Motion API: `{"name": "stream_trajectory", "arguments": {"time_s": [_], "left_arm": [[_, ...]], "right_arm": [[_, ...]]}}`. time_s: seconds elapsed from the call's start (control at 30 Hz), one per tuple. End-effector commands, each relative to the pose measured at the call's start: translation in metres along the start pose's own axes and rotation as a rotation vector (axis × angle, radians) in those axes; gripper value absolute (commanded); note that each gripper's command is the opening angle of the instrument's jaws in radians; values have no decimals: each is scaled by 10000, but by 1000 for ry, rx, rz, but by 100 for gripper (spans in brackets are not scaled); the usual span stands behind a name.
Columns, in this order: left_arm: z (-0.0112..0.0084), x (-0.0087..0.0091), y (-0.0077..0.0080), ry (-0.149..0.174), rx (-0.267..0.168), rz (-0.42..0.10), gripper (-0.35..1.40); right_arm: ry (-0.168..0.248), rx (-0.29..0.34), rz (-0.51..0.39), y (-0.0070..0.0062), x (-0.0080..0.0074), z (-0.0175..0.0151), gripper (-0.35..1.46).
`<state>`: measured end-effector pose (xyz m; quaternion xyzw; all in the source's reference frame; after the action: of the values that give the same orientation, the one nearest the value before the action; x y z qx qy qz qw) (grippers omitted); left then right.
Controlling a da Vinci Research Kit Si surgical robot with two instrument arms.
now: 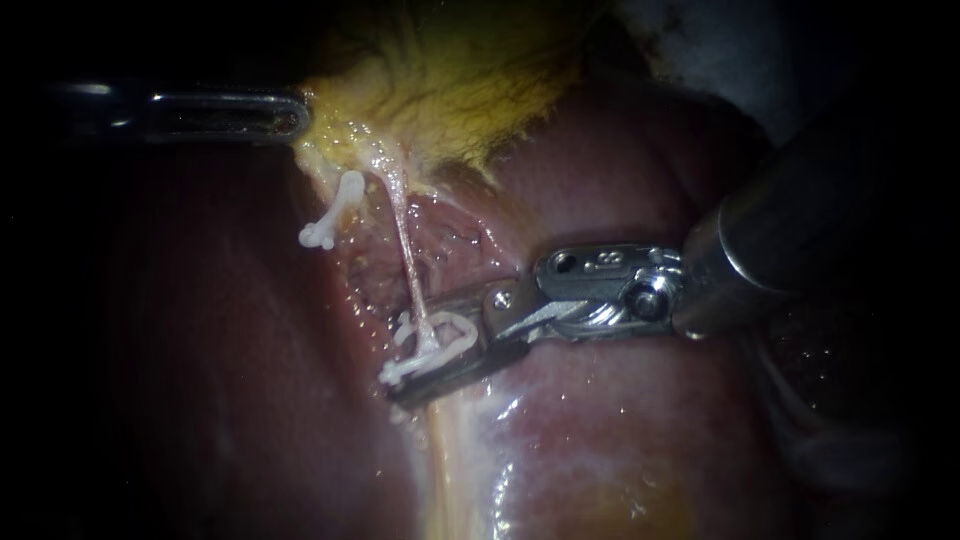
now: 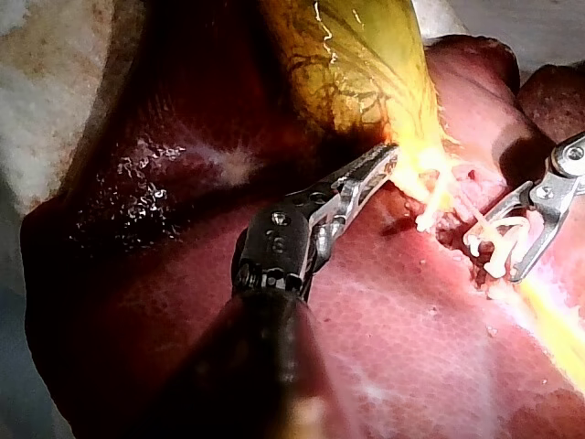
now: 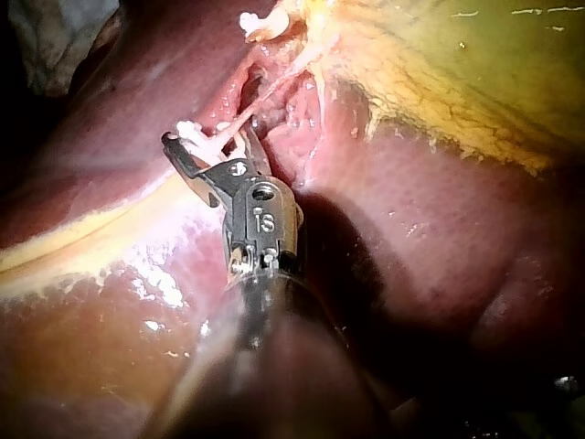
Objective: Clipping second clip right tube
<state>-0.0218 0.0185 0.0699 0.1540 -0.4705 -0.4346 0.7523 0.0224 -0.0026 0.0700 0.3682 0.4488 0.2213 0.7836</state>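
Endoscope view: right instrument (image 1: 415, 350) jaws grasp white clip (image 1: 462, 325) straddling tube (image 1: 405, 240), at tube's end far from gallbladder (image 1: 450, 80). Clip looks unlatched; closing and release remain. Left instrument (image 1: 295, 118) clenched on gallbladder edge. Other clip (image 1: 335, 205) near gallbladder.

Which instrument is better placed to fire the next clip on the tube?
Right. The right instrument holds a clip around the tube; the left instrument is away, gripping the gallbladder edge.
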Motion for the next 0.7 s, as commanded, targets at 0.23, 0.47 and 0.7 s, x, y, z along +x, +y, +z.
{"name": "stream_trajectory", "arguments": {"time_s": [0.23, 0.47, 0.7], "left_arm": [[0, 0, 0, 0, 0, 0, -35], [0, 0, 0, 0, 0, 0, -35], [0, 1, 0, 0, 0, 0, -35]], "right_arm": [[8, -2, 5, -5, 6, -19, 53], [16, -11, 10, 1, 6, -43, 53], [41, -4, 16, 14, 5, -42, 54]]}}
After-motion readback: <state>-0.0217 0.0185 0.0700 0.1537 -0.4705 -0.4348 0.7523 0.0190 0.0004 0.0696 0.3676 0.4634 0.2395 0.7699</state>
